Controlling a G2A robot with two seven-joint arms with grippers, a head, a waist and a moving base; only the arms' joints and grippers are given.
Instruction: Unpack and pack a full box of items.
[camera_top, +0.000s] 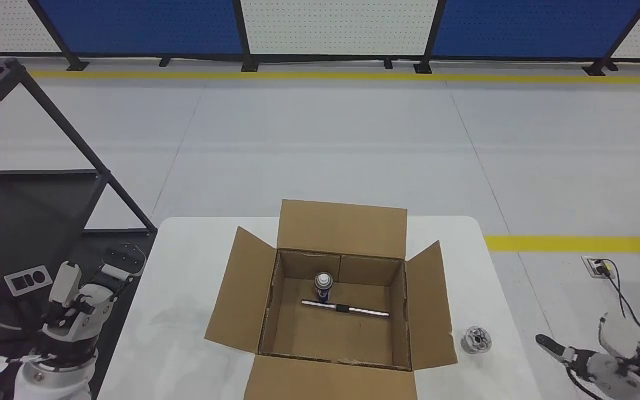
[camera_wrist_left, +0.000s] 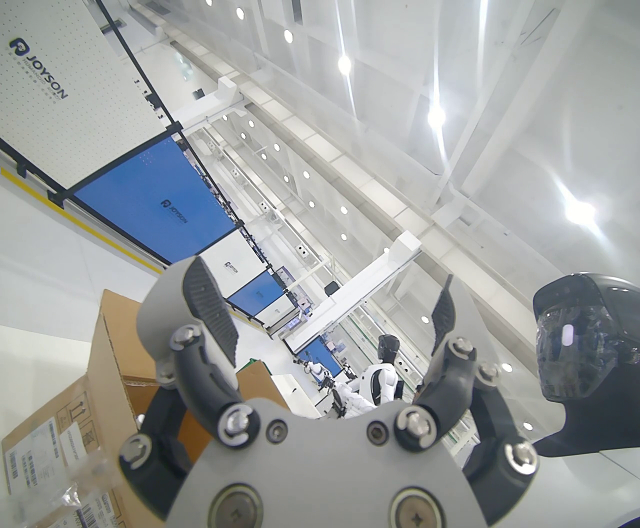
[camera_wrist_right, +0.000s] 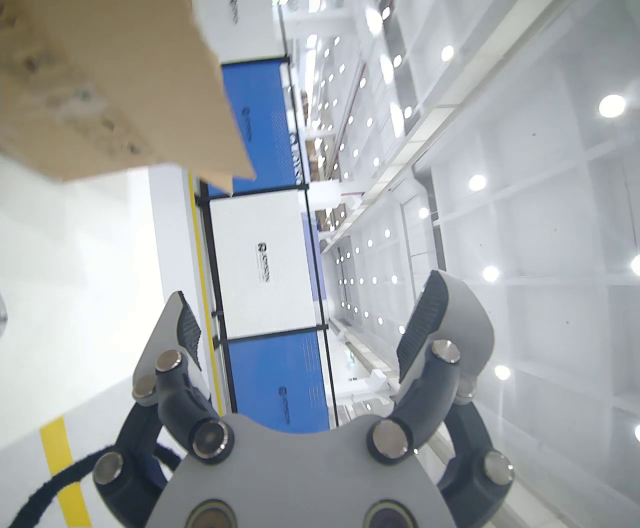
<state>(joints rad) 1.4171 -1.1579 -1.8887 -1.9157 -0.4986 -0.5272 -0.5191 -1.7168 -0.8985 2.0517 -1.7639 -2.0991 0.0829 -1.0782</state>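
- Your cardboard box stands in the middle of the white bench. All four flaps are folded outward and the top is wide open.
- Look inside and you find two things. A small can stands upright close to the far wall. A thin silver rod lies flat across the box floor just in front of it, running side to side.
- A small round grey item sits on the bench outside the box, near the right flap and not touching it. You cannot tell from here what it is.
- Your left hand is wide open with nothing between its ribbed pads. It is raised well above bench height beside the left side of the bench, off the surface, and points up toward the ceiling. The labelled outer side of the box is close by it.
- Your right hand is spread wide and empty too. It is raised above bench height off the near right corner of the bench and also tilts upward, with a box flap above and ahead of it.
- Neither hand touches the box or any item.
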